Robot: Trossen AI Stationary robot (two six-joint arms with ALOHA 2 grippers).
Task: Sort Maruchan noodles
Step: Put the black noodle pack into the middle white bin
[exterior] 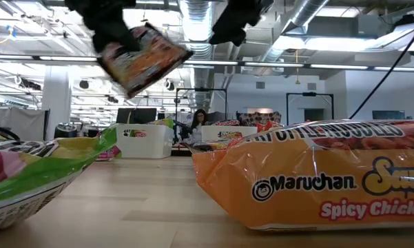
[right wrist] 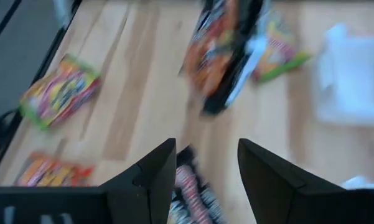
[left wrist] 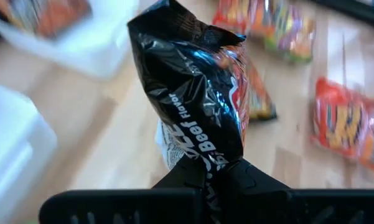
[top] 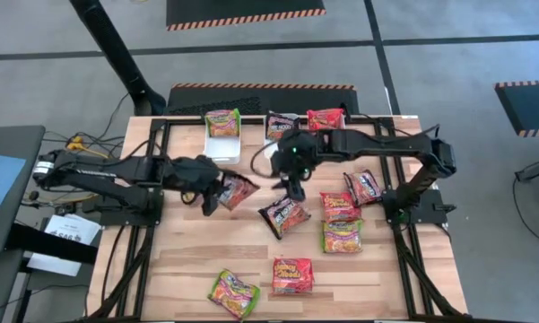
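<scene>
My left gripper [top: 208, 196] is left of the table's middle, shut on a black Maruchan packet [top: 238, 190] that hangs in the air in the low view [exterior: 141, 58]. The left wrist view shows its black "Beef Flavor" wrapper [left wrist: 193, 93]. My right gripper [top: 295, 190] hovers open near the middle of the table, raised in the low view [exterior: 233, 24]. Its fingers [right wrist: 206, 168] stand apart above another black packet [top: 284, 213] that lies flat on the wood [right wrist: 191, 198]. My left gripper pinches the black packet by one end seam [left wrist: 206, 163] between its two fingers. The packet is lifted clear of the table and tilted, and it sticks out past the fingertips toward the table's right.
More packets lie flat on the right half and near edge: red [top: 339, 205], green [top: 342, 236], black [top: 366, 186], red [top: 292, 274], green [top: 233, 292]. At the far edge white tubs hold green [top: 222, 120], black [top: 281, 124] and red [top: 325, 117] packets.
</scene>
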